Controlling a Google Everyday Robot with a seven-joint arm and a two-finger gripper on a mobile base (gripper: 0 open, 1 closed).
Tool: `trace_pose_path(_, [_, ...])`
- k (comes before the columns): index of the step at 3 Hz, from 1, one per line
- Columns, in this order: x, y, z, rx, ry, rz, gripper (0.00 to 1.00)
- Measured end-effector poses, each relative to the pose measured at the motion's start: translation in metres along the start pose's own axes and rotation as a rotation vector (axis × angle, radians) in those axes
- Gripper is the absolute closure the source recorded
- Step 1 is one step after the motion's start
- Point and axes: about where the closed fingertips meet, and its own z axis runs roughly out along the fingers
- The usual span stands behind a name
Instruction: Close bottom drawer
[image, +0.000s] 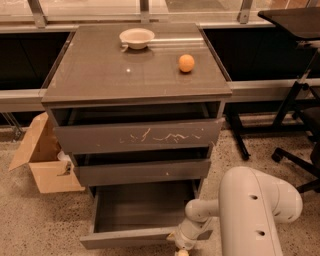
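Note:
The bottom drawer (131, 239) is the lowest of three grey-brown drawers in the cabinet. It stands pulled out, showing its shallow grey tray (142, 210). My white arm (257, 210) reaches in from the lower right. The gripper (181, 246) is low at the right end of the drawer's front, at the bottom edge of the camera view. Its tip is partly cut off by the frame edge.
The top drawer with white scratches (137, 135) and the middle drawer (142, 172) stick out slightly. A white bowl (136, 37) and an orange (186, 63) sit on the cabinet top. A cardboard box (42, 162) stands at left. A chair base (295, 160) is at right.

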Motion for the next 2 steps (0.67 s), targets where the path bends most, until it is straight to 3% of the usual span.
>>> trace_pose_path(2, [0.015, -0.020, -0.015, 0.041, -0.047, 0.016, 0.00])
